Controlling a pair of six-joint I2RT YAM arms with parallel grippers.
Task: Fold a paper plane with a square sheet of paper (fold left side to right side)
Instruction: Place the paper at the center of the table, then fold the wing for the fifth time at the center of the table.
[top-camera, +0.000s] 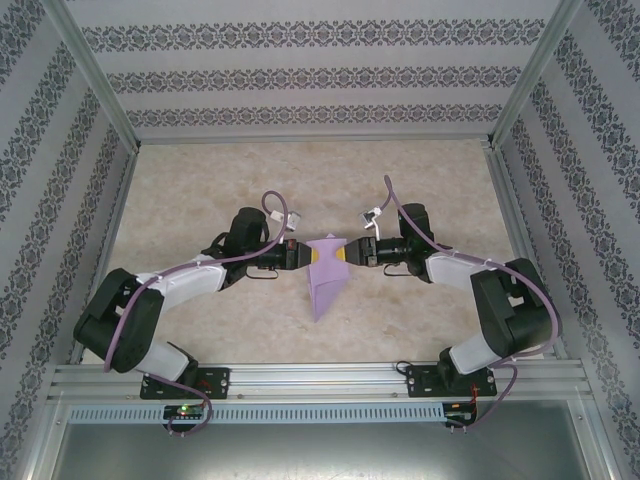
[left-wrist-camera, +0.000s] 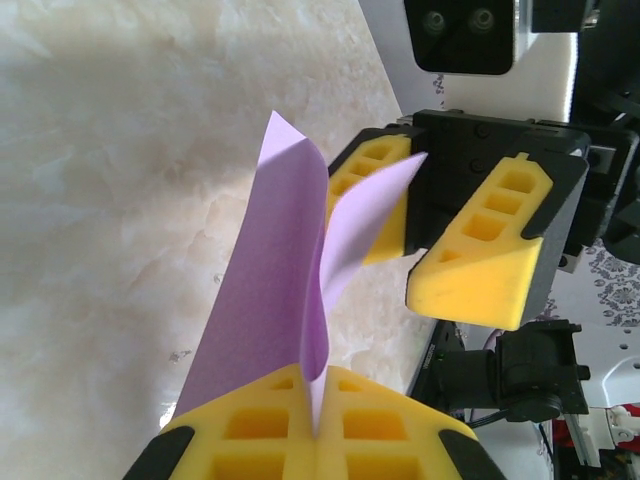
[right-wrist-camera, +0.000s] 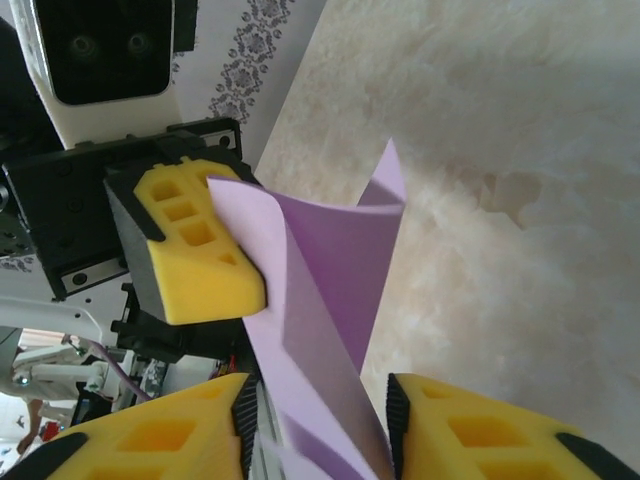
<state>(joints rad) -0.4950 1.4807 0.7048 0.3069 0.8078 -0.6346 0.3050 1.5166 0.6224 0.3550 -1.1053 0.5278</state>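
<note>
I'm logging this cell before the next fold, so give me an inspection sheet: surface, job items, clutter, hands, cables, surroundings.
Surface: table, beige and marbled.
Job's things: one lilac paper, partly folded, held between the two hands, its pointed end toward the arm bases.
Clutter: nothing seen.
Hands: left hand shut on the paper's edge; right hand open, its fingers either side of a paper flap.
Cables: a lilac cable loops along each arm, away from the paper.
Surroundings: patterned walls; metal rail at the near edge.
</note>
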